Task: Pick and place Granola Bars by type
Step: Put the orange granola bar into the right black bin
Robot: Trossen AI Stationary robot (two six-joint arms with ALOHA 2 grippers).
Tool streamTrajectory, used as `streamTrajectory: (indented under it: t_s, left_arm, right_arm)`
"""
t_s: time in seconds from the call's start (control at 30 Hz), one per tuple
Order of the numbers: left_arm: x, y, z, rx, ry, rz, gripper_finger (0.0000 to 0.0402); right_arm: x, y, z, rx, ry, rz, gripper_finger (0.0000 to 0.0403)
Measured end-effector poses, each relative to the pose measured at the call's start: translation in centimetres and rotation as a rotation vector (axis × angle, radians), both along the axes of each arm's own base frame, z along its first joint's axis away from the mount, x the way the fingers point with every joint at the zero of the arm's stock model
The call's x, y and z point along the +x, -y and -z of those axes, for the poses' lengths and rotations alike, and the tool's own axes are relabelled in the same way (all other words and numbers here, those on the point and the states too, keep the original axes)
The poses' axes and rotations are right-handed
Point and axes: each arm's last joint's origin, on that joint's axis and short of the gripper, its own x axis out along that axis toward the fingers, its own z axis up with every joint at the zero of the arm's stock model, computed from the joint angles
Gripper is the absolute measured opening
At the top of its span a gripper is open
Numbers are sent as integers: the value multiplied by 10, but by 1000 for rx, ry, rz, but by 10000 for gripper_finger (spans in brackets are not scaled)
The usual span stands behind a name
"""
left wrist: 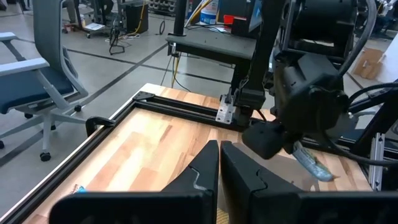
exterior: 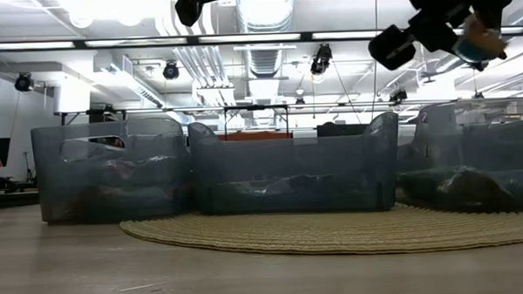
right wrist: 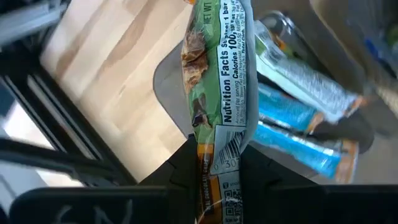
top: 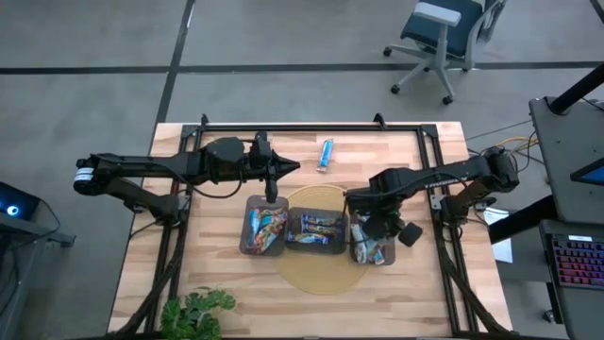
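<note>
Right wrist view shows the right gripper pinching a green-and-orange foil-wrapped granola bar by its end, hanging over the right-hand dark translucent tray, probably for dropping among its type. Left gripper waits clenched and empty above the table's far side.

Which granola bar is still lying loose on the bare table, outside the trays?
The blue bar near the table's far edge, alone on the wood; every other bar sits in a tray or the right gripper.

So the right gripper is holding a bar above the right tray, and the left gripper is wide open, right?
Not quite. The left gripper is shut and empty, as the left wrist view shows. The rest holds: the right gripper grips a granola bar above the right tray.
</note>
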Motion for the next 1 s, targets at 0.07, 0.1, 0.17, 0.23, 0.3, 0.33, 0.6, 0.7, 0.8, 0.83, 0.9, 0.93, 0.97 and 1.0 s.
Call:
streamTrajectory:
  t_s: [0.07, 0.1, 0.17, 0.23, 0.3, 0.33, 0.6, 0.7, 0.8, 0.83, 0.9, 0.93, 0.97, 1.0]
  left_arm:
    - [0, 0, 0, 0, 0, 0, 0]
    - [0, 0, 0, 0, 0, 0, 0]
    - [0, 0, 0, 0, 0, 0, 0]
    - [0, 0, 0, 1, 0, 0, 0]
    - [0, 0, 0, 2, 0, 0, 0]
    - [0, 0, 0, 3, 0, 0, 0]
    - [0, 0, 0, 21, -3, 3, 0]
    - [0, 0, 0, 21, -2, 3, 0]
    - [0, 0, 0, 21, -1, 3, 0]
    - [0, 0, 0, 21, -1, 4, 0]
    - [0, 0, 0, 23, -2, 4, 0]
    - [0, 0, 0, 26, -2, 4, 0]
    - [0, 0, 0, 26, -2, 4, 0]
    - [0, 0, 0, 26, -2, 4, 0]
  right_arm:
    - [0, -1, 0, 8, 29, -77, 63]
    - [0, -1, 0, 11, 40, -104, 63]
    - [1, -1, 1, -8, 56, -132, 63]
    - [1, 1, 1, -52, 65, -148, 63]
    - [2, 2, 2, -95, 76, -179, 63]
    - [2, 2, 2, -110, 85, -202, 63]
    - [5, 3, 2, -112, 153, -319, 63]
    - [7, 2, 2, -113, 176, -323, 63]
    - [10, 2, 2, -113, 207, -316, 68]
    - [11, 2, 2, -112, 218, -312, 73]
    - [13, 1, 2, -114, 239, -298, 87]
    - [14, 1, 2, -114, 246, -293, 95]
    - [15, 1, 2, -114, 248, -285, 104]
    - [15, 1, 2, -114, 247, -277, 114]
